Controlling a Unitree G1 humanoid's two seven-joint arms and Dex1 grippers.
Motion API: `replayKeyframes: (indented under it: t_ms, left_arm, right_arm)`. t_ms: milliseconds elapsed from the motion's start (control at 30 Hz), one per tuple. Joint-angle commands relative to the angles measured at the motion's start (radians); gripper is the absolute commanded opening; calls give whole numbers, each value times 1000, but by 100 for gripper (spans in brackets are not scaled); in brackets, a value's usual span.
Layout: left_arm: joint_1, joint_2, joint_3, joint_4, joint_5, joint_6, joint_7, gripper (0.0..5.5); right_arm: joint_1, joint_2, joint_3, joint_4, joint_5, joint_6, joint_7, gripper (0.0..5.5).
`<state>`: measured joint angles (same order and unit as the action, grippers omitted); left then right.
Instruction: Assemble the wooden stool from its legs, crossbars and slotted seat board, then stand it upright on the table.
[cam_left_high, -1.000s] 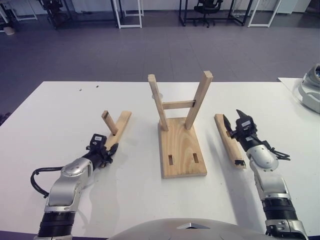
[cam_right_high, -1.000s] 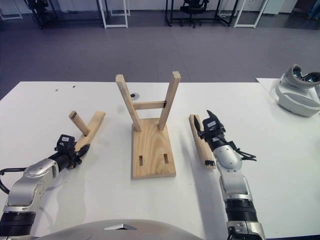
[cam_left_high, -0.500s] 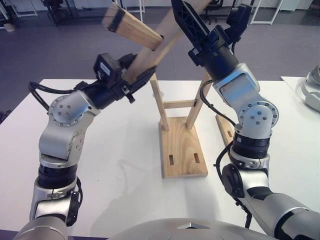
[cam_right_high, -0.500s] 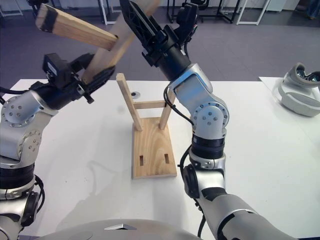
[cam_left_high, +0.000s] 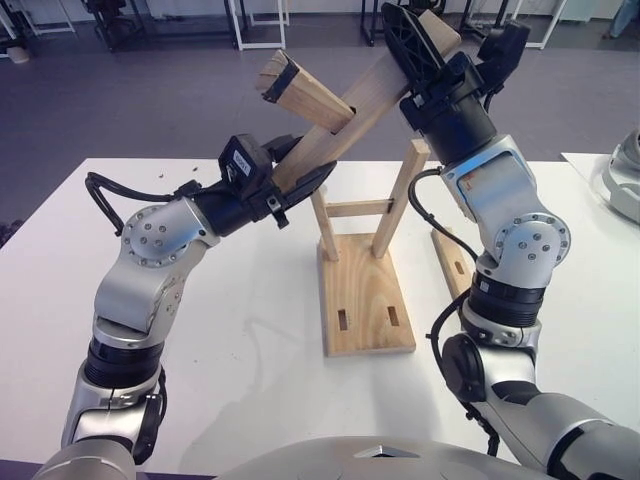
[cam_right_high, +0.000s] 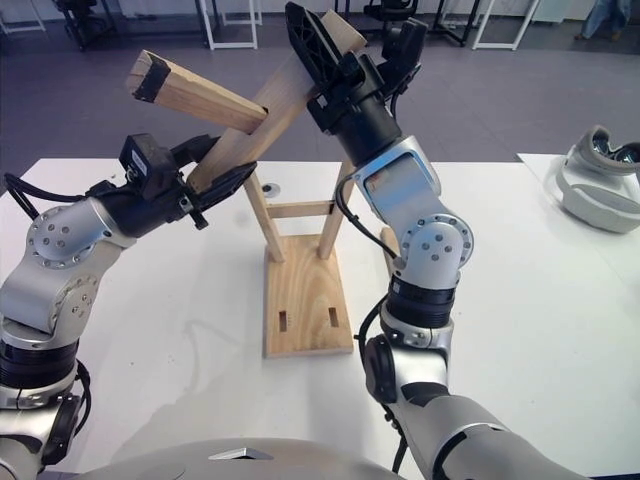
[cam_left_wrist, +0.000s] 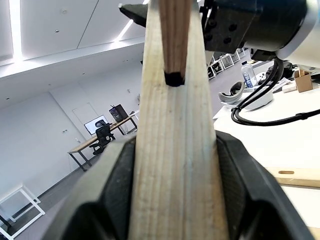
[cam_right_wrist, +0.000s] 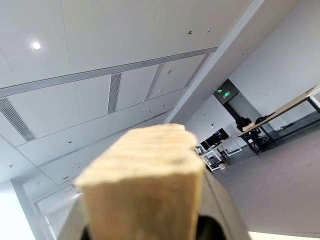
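**Left eye view.** My left gripper (cam_left_high: 292, 186) is clenched on the lower end of the held leg (cam_left_high: 350, 115), left of centre. My right gripper (cam_left_high: 432, 58) pinches the same leg's upper end at the top of the frame. The crossbar stub (cam_left_high: 300, 92) juts from the leg toward the upper left. At centre, the seat board (cam_left_high: 365, 300) lies flat on the table (cam_left_high: 230, 330). The standing frame (cam_left_high: 355, 209), two legs and a crossbar, is planted in the board's far end, and the free slots (cam_left_high: 342, 320) lie nearer the bottom. Risk: the held leg crosses above the frame, so a careless descent could knock the frame out of its slots.

**Right eye view.** The loose leg (cam_right_high: 385, 243) lies on the table just right of the board, partly behind my right arm. Risk: that arm, lowering, could sweep the loose leg away.

**Left wrist view.** The fingers (cam_left_wrist: 112, 200) press both flanks of the leg. Risk: both arms grip one rigid piece, so any disagreement between them could twist the leg in the grip or strain the stub's joint.

**Right wrist view.** The leg's end grain sits between the closed fingers (cam_right_wrist: 220, 210). Risk: I judge this hold to be near the very tip, where a small slip would free that end.
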<state>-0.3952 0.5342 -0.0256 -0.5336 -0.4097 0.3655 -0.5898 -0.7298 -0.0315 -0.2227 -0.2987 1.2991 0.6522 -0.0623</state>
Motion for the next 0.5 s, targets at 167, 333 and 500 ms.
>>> replayKeyframes:
  t_ms: [167, 333, 500]
  left_arm:
    - [187, -23, -59, -143, -10, 70, 46, 322]
    - [331, -74, -32, -185, -11, 83, 128, 417]
    - [363, -83, -36, -165, 5, 70, 144, 502]
  right_arm:
    - [584, -204, -193, -265, 180, 85, -51, 103]
    - [927, -255, -303, -282, 52, 28, 7, 103]
    - [1001, -222, -217, -276, -103, -48, 58, 103]
